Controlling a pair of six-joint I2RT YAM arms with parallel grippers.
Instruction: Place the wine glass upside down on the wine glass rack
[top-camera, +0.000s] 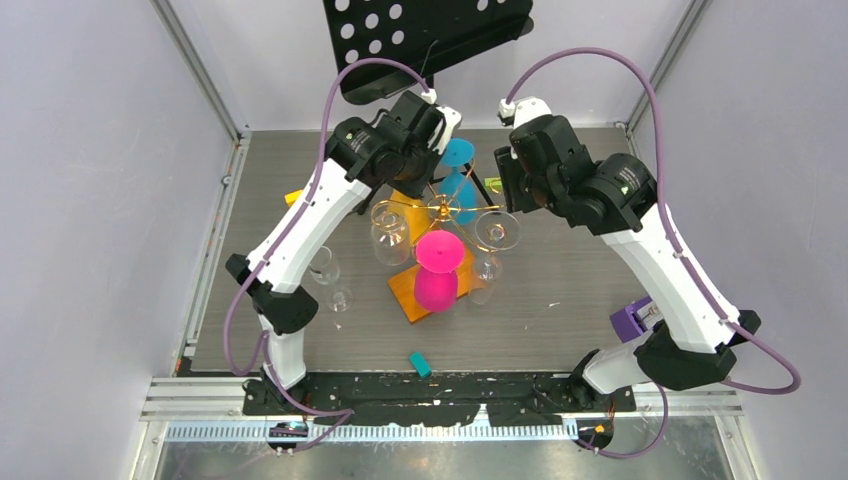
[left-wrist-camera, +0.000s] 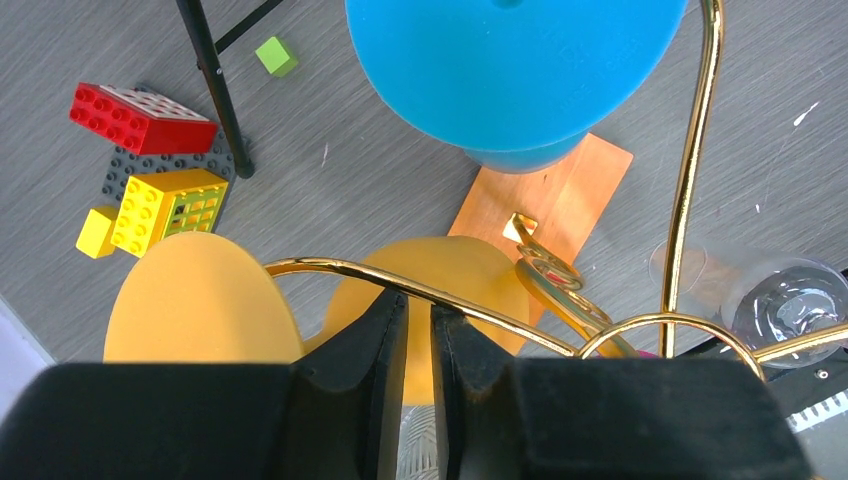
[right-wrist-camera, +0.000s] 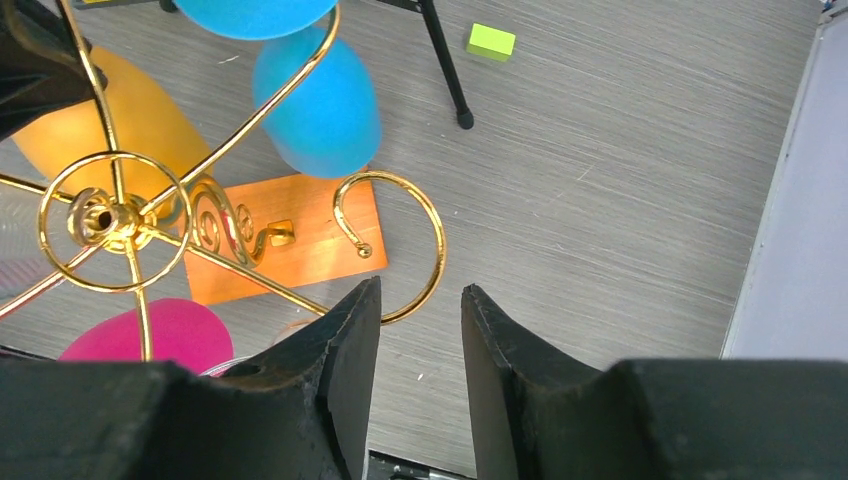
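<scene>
The wine glass rack (top-camera: 440, 208) is a gold wire stand on an orange base (top-camera: 412, 295) mid-table. Upside down on it hang a pink glass (top-camera: 437, 270), a blue one (top-camera: 457, 170) and two clear ones (top-camera: 390, 232). A yellow wine glass (left-wrist-camera: 200, 300) sits at my left gripper (left-wrist-camera: 419, 305). The jaws are nearly together on it, with yellow showing in the narrow gap, right under a gold rack arm (left-wrist-camera: 330, 268). My right gripper (right-wrist-camera: 420, 295) stands open and empty above the table, beside a curled loop arm (right-wrist-camera: 400, 250).
A black perforated music stand (top-camera: 430, 30) stands behind the rack, its leg (left-wrist-camera: 215, 90) close by. Toy bricks (left-wrist-camera: 150, 170) and a green cube (right-wrist-camera: 490, 42) lie at the back. One clear glass rests at the left, a teal block (top-camera: 420, 365) near the front.
</scene>
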